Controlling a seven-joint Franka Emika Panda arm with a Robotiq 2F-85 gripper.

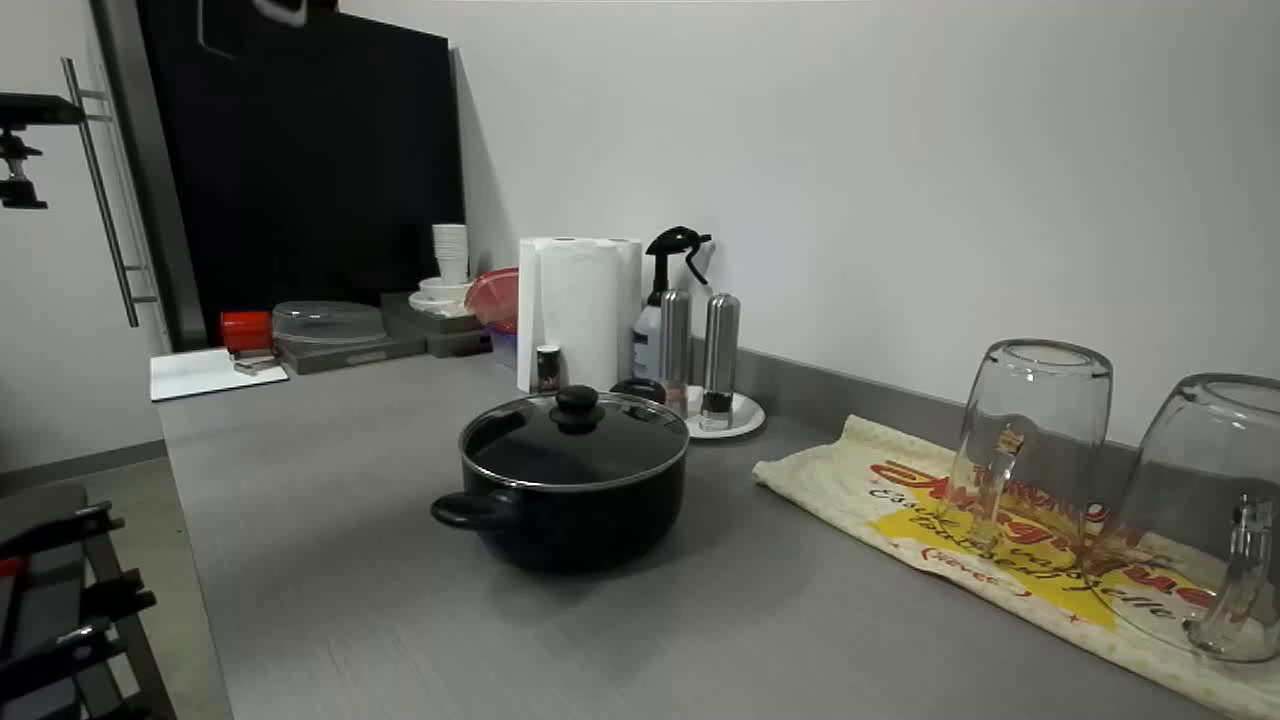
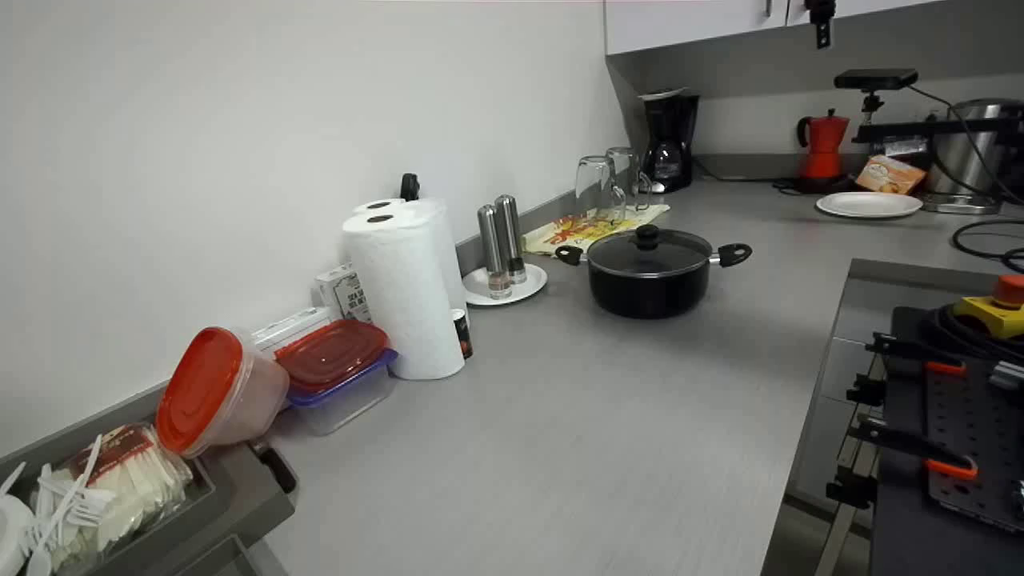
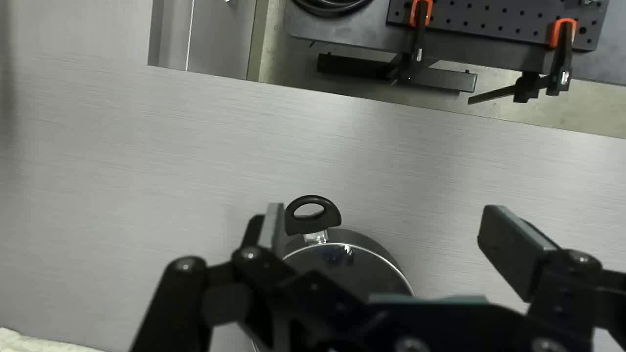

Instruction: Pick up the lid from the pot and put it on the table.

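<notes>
The lid (image 1: 575,455) is sitting level on the pot (image 1: 590,530), covering its mouth, with its black knob (image 1: 577,398) standing up at the centre; both exterior views are showing this. The pot is resting on the grey desk (image 1: 380,580), near a plate (image 2: 528,288) bearing two steel grinders (image 2: 494,252), and the lift is not yet happening. In the wrist view the hand (image 3: 389,234) is holding its two fingers (image 3: 511,252) wide apart, gripping nothing. Its own body is hiding the middle of the lid there, so the knob is not showing, and how well the fingers are lining up with it cannot be told.

The lid is looking stiff and likely lighter than the pot, but its glass is probably going to be slick, and brittle if knocked. The knob is offering the surest hold; the thin metal rim (image 1: 580,487) is seemingly lying too close to the pot's edge to be giving the fingers much purchase. Because the knob is rounded, fingers closing high on it may be sliding off, so a centred grasp low on it is looking wiser. A level lift and a slow, flat set-down on the desk are going to be kinder to the glass.
</notes>
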